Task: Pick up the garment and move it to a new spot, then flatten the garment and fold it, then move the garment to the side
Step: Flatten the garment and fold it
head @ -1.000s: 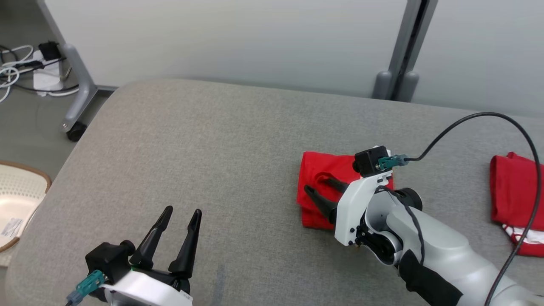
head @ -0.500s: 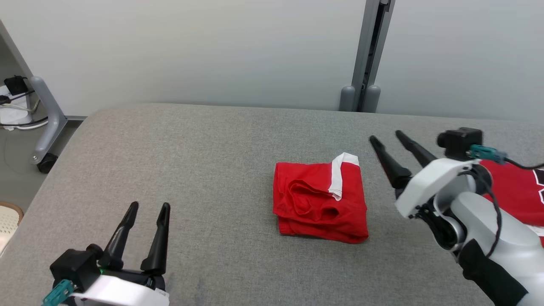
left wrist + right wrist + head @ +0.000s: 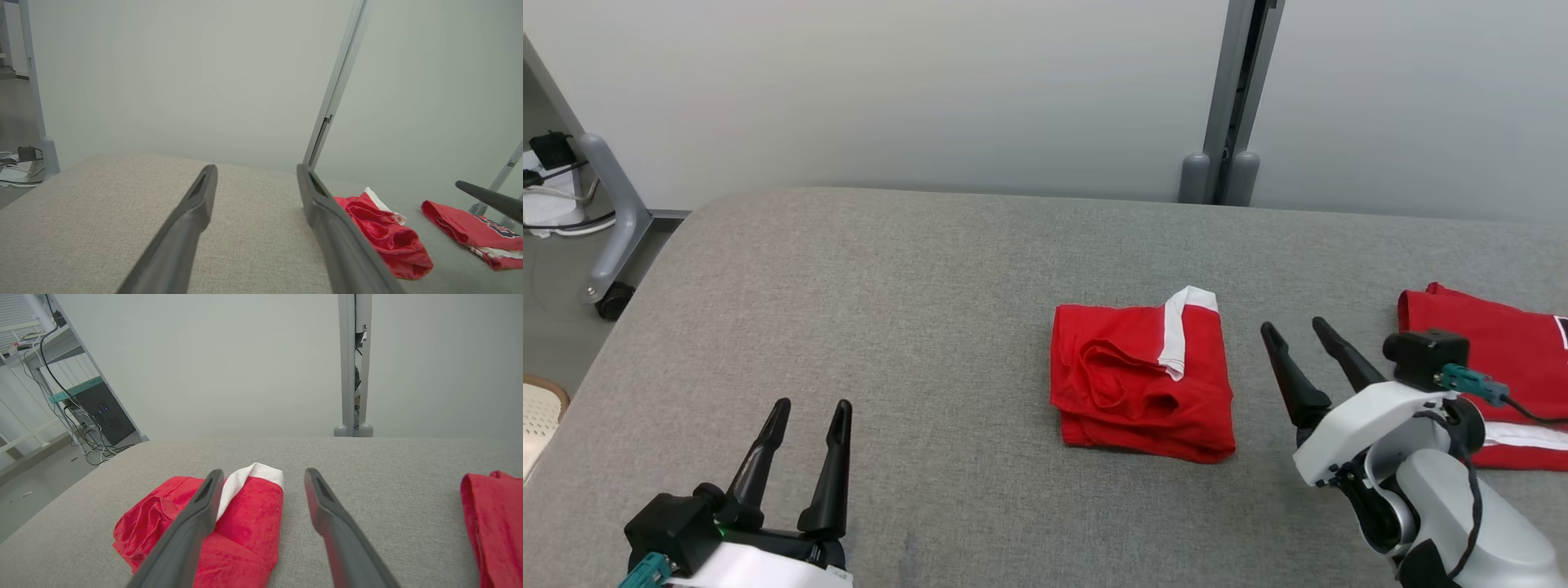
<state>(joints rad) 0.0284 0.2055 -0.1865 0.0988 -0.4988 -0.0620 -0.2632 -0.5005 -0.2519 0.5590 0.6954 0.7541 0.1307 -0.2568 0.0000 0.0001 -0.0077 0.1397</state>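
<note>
A folded red garment (image 3: 1143, 384) with a white band lies on the grey padded table (image 3: 890, 286), near its middle. The left wrist view has it at the right (image 3: 384, 237); in the right wrist view it sits low and left (image 3: 245, 522). My right gripper (image 3: 1294, 328) hovers open just right of the garment, apart from it, fingers empty. In its own view the right gripper (image 3: 263, 473) points past the garment's right edge. My left gripper (image 3: 813, 406) stands open and empty at the lower left; its own view looks between its fingers (image 3: 255, 167) at bare table.
A second red garment (image 3: 1494, 367) with white trim lies at the table's right edge. A grey post (image 3: 1229, 98) stands behind the table. A wheeled frame leg (image 3: 609, 220) and cables are on the floor at left, a basket rim (image 3: 539, 408) below them.
My right gripper has let go of the folded garment and drawn back to its right, open. The head camera has turned, so the whole picture shifted. The left gripper stays open.
</note>
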